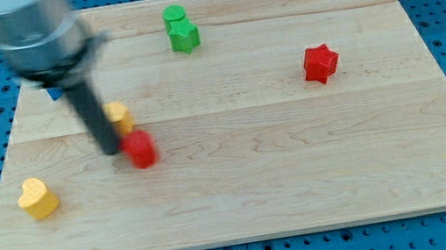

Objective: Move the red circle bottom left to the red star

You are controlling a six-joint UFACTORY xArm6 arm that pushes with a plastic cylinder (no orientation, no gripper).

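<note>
The red circle (pixel 141 149) lies on the wooden board left of centre. The red star (pixel 320 63) lies at the view's right, upper half. My tip (pixel 111 150) is just left of the red circle, touching or nearly touching it. The rod is blurred and rises to the view's upper left.
A yellow block (pixel 120 116) sits just above the red circle, partly behind the rod. A yellow heart (pixel 37 198) lies at the view's lower left. Two green blocks (pixel 180 28) stand together at the top centre. A blue block (pixel 54 93) peeks out behind the arm.
</note>
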